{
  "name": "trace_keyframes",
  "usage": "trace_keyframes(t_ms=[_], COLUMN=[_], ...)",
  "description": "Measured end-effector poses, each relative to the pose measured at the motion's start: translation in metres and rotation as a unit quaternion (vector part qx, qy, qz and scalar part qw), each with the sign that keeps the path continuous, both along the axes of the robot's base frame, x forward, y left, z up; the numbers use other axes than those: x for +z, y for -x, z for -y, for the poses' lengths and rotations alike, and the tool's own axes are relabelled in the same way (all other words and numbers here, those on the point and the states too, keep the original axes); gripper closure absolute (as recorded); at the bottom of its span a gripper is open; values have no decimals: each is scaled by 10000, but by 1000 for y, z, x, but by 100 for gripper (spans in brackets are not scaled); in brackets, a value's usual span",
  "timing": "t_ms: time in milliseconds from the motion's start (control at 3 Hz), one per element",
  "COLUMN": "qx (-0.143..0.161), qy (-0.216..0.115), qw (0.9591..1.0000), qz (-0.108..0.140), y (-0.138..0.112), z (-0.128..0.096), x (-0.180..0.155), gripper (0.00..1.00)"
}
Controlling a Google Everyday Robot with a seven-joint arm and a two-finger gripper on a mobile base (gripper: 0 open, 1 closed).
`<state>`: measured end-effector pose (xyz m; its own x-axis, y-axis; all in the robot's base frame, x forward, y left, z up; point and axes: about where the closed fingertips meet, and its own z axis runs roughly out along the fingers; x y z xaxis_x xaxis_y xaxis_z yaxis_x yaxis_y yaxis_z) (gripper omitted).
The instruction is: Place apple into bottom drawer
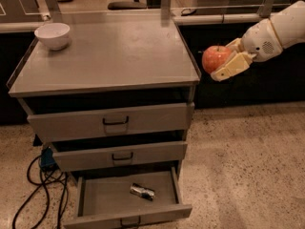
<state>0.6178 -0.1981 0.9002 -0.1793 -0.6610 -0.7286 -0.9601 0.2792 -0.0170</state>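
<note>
The red apple point(216, 58) with a yellowish blush is held in my gripper point(227, 60), in the air just right of the cabinet top's right edge. The gripper is shut on the apple, its tan fingers point(233, 66) wrapping it from the right. The white arm reaches in from the upper right. The bottom drawer point(97, 197) of the grey cabinet is pulled open at the bottom of the view, well below and left of the apple. A small dark and silver object point(142, 192) lies inside it.
A white bowl point(53, 35) stands on the cabinet top point(114, 56) at the back left. The two upper drawers point(114, 123) are slightly ajar. Black cables point(40, 185) and a blue plug lie on the speckled floor left of the cabinet.
</note>
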Motion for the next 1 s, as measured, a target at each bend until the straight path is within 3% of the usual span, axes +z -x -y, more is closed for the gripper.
trace_keyframes(t_ms=[333, 667, 1000], qx=[-92, -71, -139], qy=[2, 111, 276], qw=[9999, 9999, 9986], qz=[-70, 13, 441], y=[-9, 3, 39], z=[-1, -4, -5], x=[-5, -7, 3], gripper=[100, 100, 100])
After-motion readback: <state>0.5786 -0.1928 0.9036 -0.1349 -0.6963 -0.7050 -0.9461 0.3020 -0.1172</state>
